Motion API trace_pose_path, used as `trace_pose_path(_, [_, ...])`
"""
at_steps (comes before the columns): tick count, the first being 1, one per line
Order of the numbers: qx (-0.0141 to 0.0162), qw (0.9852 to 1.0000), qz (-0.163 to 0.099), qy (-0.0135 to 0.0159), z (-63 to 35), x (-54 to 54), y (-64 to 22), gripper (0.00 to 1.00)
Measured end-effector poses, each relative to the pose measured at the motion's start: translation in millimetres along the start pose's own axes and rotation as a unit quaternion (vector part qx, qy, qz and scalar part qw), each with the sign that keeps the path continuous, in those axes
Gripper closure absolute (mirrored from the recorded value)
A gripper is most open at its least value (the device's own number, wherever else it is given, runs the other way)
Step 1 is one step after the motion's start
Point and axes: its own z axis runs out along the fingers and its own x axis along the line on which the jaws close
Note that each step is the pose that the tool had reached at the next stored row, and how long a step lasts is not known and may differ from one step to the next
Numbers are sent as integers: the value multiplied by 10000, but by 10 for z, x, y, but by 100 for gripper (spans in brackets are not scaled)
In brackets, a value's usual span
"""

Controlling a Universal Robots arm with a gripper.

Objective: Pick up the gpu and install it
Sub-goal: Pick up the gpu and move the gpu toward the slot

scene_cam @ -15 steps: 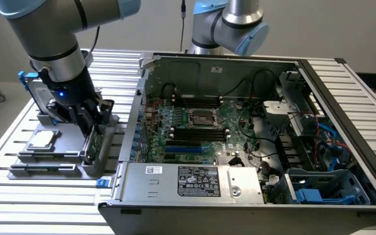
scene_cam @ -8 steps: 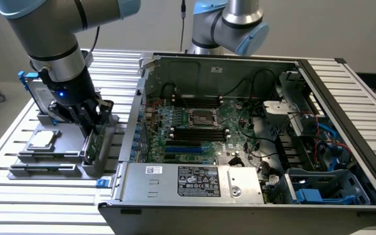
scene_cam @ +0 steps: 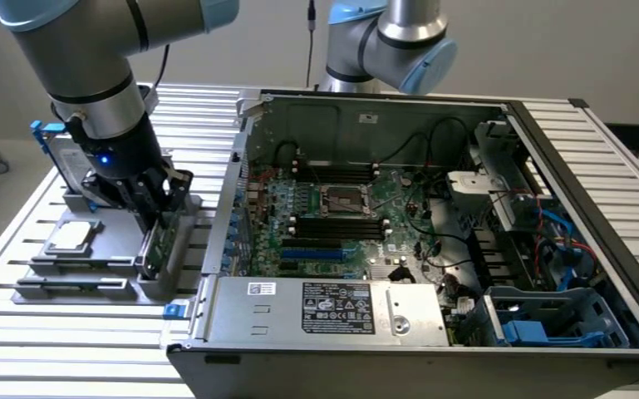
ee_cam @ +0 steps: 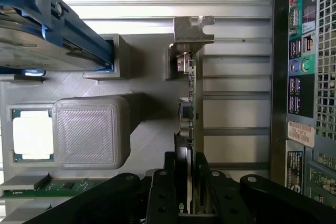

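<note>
Wrist view, gpu (ee_cam: 189, 109) standing on edge, clamped within pincer (ee_cam: 187, 157)

LAYOUT, exterior view | table (scene_cam: 76, 349) under all | fixture tray (scene_cam: 109, 293) at 9 o'clock of computer case (scene_cam: 408, 374), just beside it | gpu (scene_cam: 159, 243) on edge in tray slot, case side | chip (scene_cam: 72, 237) flat on tray, gpu's 9 o'clock | hard drive (scene_cam: 70, 162) at chip's 12 o'clock | gripper (scene_cam: 153, 212) astride gpu, jaws against both faces.

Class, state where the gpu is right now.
On the exterior view's left, the gpu stands on edge in the grey holder, beside the open case, clasped by the gripper.
</note>
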Motion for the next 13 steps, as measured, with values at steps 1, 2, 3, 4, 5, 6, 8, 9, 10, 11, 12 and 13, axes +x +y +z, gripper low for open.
trace_pose_path(1, [-7,10000,0,0,0,0,0,74])
trace_pose_path(2, [-17,10000,0,0,-1,0,0,74])
trace_pose_path(3, [-25,10000,0,0,-2,0,0,74])
trace_pose_path(4, [-32,10000,0,-1,-3,0,0,74])
trace_pose_path(5, [-38,10000,0,-1,-4,0,0,74])
trace_pose_path(6, [-44,10000,0,0,-7,0,0,74])
trace_pose_path(8, [-56,10000,0,1,-16,0,0,74])
trace_pose_path(9, [-62,10000,1,1,-22,0,1,74])
trace_pose_path(10, [-69,10000,0,1,-29,0,1,74])
trace_pose_path(11, [-76,10000,1,1,-36,0,1,74])
trace_pose_path(12, [-82,10000,1,2,-46,0,2,74])
trace_pose_path(13, [-89,10000,1,1,-56,0,2,74])
